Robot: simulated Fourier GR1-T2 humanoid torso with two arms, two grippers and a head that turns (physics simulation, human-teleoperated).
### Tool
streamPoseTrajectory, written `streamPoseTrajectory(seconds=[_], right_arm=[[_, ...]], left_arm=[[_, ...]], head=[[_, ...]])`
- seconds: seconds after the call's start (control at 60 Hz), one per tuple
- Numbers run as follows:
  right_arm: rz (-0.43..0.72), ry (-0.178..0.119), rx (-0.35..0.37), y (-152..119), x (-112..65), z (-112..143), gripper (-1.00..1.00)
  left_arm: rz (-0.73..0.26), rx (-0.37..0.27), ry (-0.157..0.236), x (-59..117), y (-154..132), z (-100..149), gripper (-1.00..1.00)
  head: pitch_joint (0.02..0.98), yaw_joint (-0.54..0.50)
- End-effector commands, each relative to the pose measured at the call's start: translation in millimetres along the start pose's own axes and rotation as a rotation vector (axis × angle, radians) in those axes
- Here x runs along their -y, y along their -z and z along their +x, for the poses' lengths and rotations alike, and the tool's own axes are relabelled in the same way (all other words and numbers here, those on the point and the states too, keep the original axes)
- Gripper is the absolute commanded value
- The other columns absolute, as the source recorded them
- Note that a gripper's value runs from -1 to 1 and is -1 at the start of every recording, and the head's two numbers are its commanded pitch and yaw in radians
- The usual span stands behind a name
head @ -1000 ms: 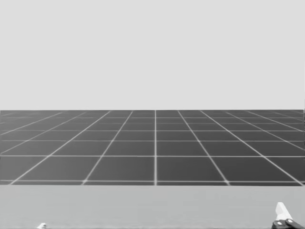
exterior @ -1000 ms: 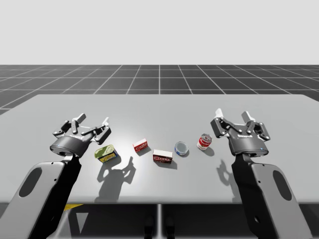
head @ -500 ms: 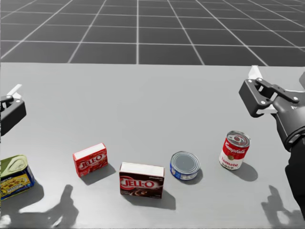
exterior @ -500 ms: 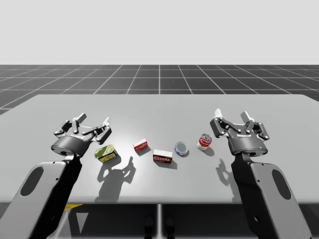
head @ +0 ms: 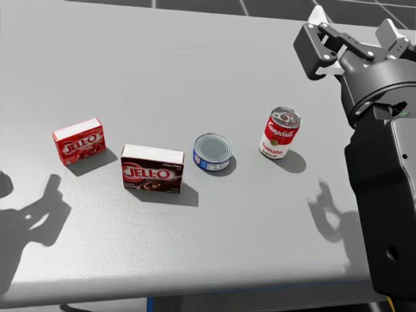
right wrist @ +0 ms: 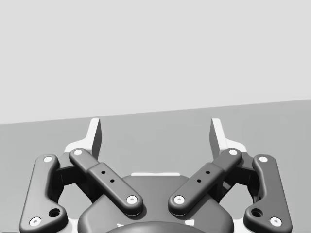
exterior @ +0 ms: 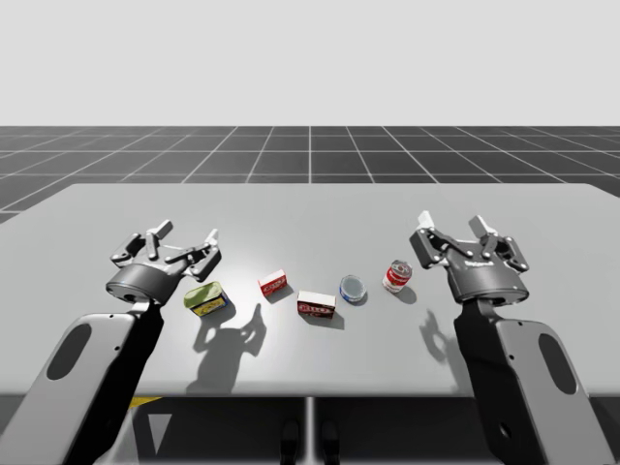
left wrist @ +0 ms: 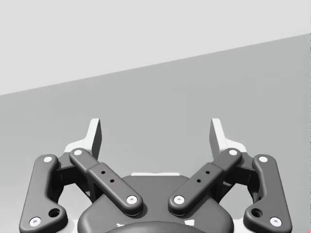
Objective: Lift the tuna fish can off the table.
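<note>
The tuna can (exterior: 353,288) (head: 213,151) is a low blue can with a silver lid, lying flat on the grey table (exterior: 310,213) between a dark box and a soup can. My right gripper (exterior: 452,228) (head: 354,23) (right wrist: 155,133) hovers open to the right of the soup can and beyond it, well apart from the tuna can. My left gripper (exterior: 184,232) (left wrist: 155,133) hangs open at the table's left, above a green tin. Neither gripper has anything between its fingers.
A red-and-white soup can (exterior: 397,276) (head: 280,132) stands upright just right of the tuna can. A dark brown box (exterior: 316,305) (head: 153,167) and a small red box (exterior: 273,284) (head: 79,140) lie to its left. A green-and-yellow tin (exterior: 204,298) sits further left.
My head has turned downward, bringing the table, the boxes and the cans into its view. Both arms have barely shifted and both grippers stay open.
</note>
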Motion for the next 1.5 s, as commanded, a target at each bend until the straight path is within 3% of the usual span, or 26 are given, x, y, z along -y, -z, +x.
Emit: streamPoseTrajectory(seconds=[0.017,0.25,0.333,0.7,1.067,1.133,1.317,1.5], right_arm=[[0.031,0.013,-0.006,-10.6,-4.2,13.2,-1.0],[0.229,-0.04,-0.07,-64.0,-18.9,26.0,-1.0],[0.276,-0.042,-0.101,-76.8,-21.7,24.6,-1.0],[0.402,-0.059,-0.27,-118.4,-31.2,-27.3,-1.0],[0.446,-0.078,-0.4,-120.3,-50.9,-71.4,-1.0],[0.443,-0.069,-0.428,-116.8,-55.9,-79.0,-1.0],[0.432,-0.084,-0.457,-100.3,-66.9,-100.0,-1.0],[0.386,-0.12,-0.455,-81.4,-73.7,-113.3,-1.0]], left_arm=[[-0.005,-0.003,0.001,2.9,0.0,-0.1,-1.0],[-0.015,-0.004,-0.011,4.5,-1.6,0.2,-1.0],[-0.018,-0.006,-0.013,5.0,-1.7,0.2,-1.0],[-0.013,-0.015,-0.011,6.5,-2.8,0.0,-1.0],[-0.009,-0.02,-0.014,7.2,-3.9,-0.2,-1.0],[-0.008,-0.022,-0.016,7.1,-4.3,-0.1,-1.0],[-0.008,-0.022,-0.018,7.2,-4.9,0.2,-1.0],[-0.007,-0.021,-0.02,6.8,-5.2,0.4,-1.0]], head=[[0.856,-0.17],[0.85,-0.18],[0.85,-0.18],[0.825,-0.18],[0.827,-0.19],[0.828,-0.19],[0.829,-0.19],[0.831,-0.19]])
